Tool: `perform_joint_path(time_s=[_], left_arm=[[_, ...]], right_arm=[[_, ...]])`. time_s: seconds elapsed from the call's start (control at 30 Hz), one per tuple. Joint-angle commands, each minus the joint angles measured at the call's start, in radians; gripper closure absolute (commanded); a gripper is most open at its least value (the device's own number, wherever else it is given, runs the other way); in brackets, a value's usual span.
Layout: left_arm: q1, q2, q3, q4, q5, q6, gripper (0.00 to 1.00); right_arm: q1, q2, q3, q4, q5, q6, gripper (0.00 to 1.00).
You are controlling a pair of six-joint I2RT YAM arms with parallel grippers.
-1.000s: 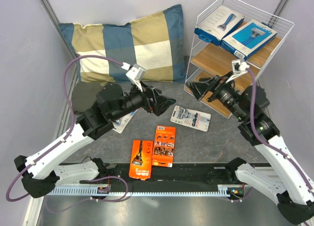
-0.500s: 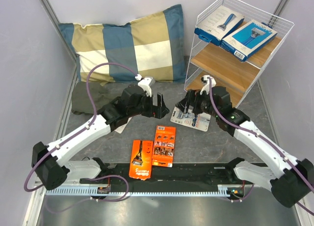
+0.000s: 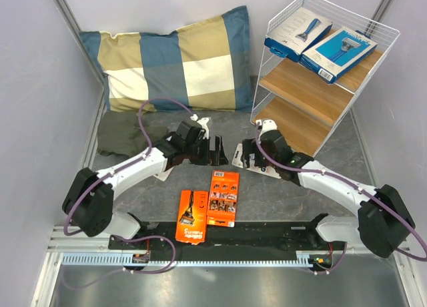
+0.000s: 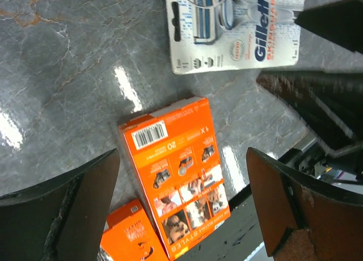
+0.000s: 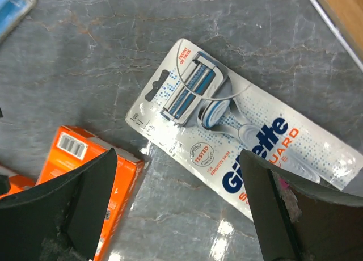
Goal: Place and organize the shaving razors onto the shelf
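Swinging down within the last second, left tool hovered spread over an orange card, right tool over a blister pack; both empty, grasps next.

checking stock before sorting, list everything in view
boxes: two, blue, shelf's top board
packs: two, orange, table's near side
blister packs: two, clear and white, one at table centre, one further left under the left arm
shelf: one, white wire with wooden boards, far right
pillow: one, blue and tan, far left
cloth: one, dark green, in front of the pillow
table: one, grey marble, under everything
left gripper: one, black, open above an orange pack
right gripper: one, black, open above a blister pack
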State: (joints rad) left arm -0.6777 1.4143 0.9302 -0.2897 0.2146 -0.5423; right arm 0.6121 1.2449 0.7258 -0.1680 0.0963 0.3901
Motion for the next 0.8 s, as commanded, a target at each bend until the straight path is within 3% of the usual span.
perform_joint_path(time_s=[0.0, 0.2, 0.57, 0.77], left_arm=[[0.049, 0.06, -0.007, 0.118, 0.124, -0.048, 0.0], [0.142, 0.124, -0.027, 0.152, 0.238, -0.057, 0.0], [0.337, 0.091, -0.093, 0.194, 0.371, -0.048, 0.0], [0.368, 0.078, -0.116, 0.239, 0.417, -0.068, 0.0]], right_arm=[[0.118, 0.082, 0.024, 0.052, 0.343, -0.109, 0.02], [0.245, 0.27, 0.099, -0.016, 0.534, -0.123, 0.02], [0.294, 0.497, 0.205, -0.067, 0.704, -0.074, 0.02], [0.304, 0.691, 0.329, -0.151, 0.784, -0.036, 0.05]])
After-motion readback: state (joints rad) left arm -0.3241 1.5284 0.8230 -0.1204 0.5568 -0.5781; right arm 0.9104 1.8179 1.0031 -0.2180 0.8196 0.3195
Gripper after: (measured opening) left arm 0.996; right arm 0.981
